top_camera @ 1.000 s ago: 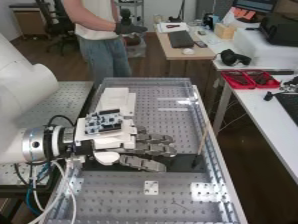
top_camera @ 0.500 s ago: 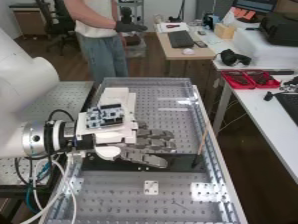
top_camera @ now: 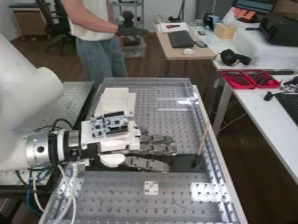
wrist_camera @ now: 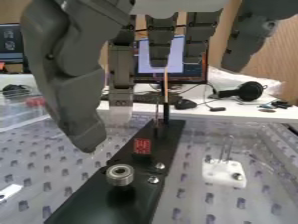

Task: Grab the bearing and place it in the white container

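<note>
Over the black plate point(top_camera: 181, 163), in the high view, my hand point(top_camera: 156, 149) hangs with its fingers loose and nothing in them. Past the plate is a white box point(top_camera: 114, 99), and I guess the bearing goes there. In the wrist view, the bearing point(wrist_camera: 120, 173) sits up on top of the plate. I should put my thumb and fingers on both sides of it, squeeze its round edge softly, then lift straight up so it won't tip.

Silver bearing point(wrist_camera: 120, 180), black plate point(wrist_camera: 93, 199), dotted grey bench point(top_camera: 120, 200).
</note>
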Controlling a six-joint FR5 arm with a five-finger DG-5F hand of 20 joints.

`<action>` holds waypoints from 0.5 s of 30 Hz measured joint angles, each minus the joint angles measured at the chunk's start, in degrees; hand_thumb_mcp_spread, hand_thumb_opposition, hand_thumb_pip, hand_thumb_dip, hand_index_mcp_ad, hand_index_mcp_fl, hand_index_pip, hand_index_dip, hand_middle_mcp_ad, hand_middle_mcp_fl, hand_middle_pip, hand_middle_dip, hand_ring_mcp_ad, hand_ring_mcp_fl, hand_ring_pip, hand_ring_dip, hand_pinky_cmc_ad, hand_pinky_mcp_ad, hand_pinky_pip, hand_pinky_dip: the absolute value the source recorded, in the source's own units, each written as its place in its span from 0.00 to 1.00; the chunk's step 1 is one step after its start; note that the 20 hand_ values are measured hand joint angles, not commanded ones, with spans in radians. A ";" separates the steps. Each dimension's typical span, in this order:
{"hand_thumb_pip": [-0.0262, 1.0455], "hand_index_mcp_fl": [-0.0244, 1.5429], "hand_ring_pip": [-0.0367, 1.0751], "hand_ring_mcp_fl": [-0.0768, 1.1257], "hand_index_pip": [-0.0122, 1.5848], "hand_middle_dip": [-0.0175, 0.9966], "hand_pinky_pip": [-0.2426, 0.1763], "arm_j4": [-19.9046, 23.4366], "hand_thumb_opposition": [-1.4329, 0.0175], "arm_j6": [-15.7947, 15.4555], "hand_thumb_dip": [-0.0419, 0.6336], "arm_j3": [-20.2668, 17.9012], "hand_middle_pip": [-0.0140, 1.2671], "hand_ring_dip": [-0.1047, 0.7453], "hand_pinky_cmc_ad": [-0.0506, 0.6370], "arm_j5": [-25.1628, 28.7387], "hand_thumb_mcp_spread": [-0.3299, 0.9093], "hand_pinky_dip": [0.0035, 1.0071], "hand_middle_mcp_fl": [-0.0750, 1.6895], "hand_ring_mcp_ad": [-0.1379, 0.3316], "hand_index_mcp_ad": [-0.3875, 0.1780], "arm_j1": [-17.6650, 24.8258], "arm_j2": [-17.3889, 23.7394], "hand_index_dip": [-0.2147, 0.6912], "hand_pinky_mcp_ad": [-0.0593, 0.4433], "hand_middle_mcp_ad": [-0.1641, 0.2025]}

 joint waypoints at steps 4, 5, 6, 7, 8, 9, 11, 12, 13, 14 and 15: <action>0.53 0.13 0.12 0.08 0.83 0.19 0.40 -0.59 0.41 -0.86 0.43 1.17 0.12 0.21 0.60 -1.34 0.64 0.18 0.06 0.56 0.41 -0.52 -1.07 0.43 0.71 0.57; 0.53 0.13 0.12 0.08 0.83 0.19 0.40 -0.73 0.41 -1.18 0.43 1.48 0.12 0.21 0.60 -1.65 0.64 0.18 0.06 0.56 0.40 -0.67 -1.37 0.43 0.71 0.57; 0.53 0.13 0.12 0.08 0.83 0.19 0.40 -0.77 0.41 -1.23 0.43 1.63 0.12 0.21 0.60 -1.81 0.64 0.18 0.06 0.56 0.42 -0.78 -1.55 0.43 0.71 0.57; 0.53 0.13 0.12 0.08 0.83 0.19 0.40 -0.76 0.41 -1.13 0.43 1.70 0.12 0.21 0.60 -1.91 0.64 0.18 0.06 0.56 0.42 -0.87 -1.66 0.43 0.71 0.57; 0.53 0.13 0.12 0.08 0.83 0.19 0.40 -0.64 0.41 -0.85 0.43 1.76 0.12 0.21 0.60 -2.04 0.64 0.18 0.06 0.56 0.42 -1.00 -1.80 0.43 0.71 0.57; 0.53 0.13 0.12 0.08 0.83 0.19 0.40 -0.53 0.41 -0.63 0.43 1.76 0.12 0.21 0.60 -2.11 0.64 0.18 0.06 0.56 0.41 -1.08 -1.90 0.43 0.71 0.57; 0.53 0.13 0.12 0.08 0.83 0.19 0.40 -0.11 0.41 -0.11 0.43 1.73 0.12 0.21 0.60 -2.06 0.64 0.18 0.06 0.56 0.42 -1.16 -2.12 0.43 0.71 0.56; 0.53 0.13 0.12 0.08 0.83 0.19 0.40 0.14 0.41 0.09 0.43 1.66 0.12 0.21 0.60 -1.91 0.64 0.18 0.06 0.56 0.41 -1.16 -2.18 0.43 0.71 0.56; 0.53 0.13 0.12 0.08 0.83 0.19 0.40 0.25 0.41 0.22 0.43 1.63 0.12 0.21 0.60 -1.82 0.64 0.18 0.06 0.56 0.42 -1.16 -2.20 0.43 0.71 0.57; 0.53 0.13 0.12 0.08 0.83 0.19 0.40 0.42 0.41 0.59 0.43 1.54 0.12 0.21 0.60 -1.64 0.64 0.18 0.06 0.56 0.42 -1.16 -2.23 0.42 0.71 0.57; 0.53 0.13 0.12 0.08 0.83 0.19 0.40 0.51 0.41 0.77 0.43 1.49 0.12 0.21 0.60 -1.56 0.64 0.18 0.06 0.56 0.42 -1.15 -2.25 0.42 0.71 0.57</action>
